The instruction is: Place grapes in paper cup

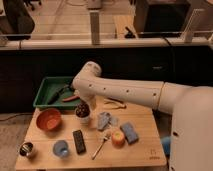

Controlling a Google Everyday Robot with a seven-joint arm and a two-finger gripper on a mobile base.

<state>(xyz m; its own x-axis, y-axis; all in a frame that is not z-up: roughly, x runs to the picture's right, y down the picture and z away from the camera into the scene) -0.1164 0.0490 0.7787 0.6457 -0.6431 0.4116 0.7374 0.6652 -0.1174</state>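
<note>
The grapes are a dark bumpy bunch sitting in the mouth of the small white paper cup, which stands upright near the middle of the wooden table. My white arm reaches in from the right and bends down at the elbow. The gripper is right above the grapes, mostly hidden by the arm's last link. I cannot tell whether it touches the grapes.
A green tray with dark and red items stands at the back left. An orange bowl, a metal cup, a light blue cup, a black remote, a fork, an orange fruit, a blue sponge and a grey cloth lie around the paper cup.
</note>
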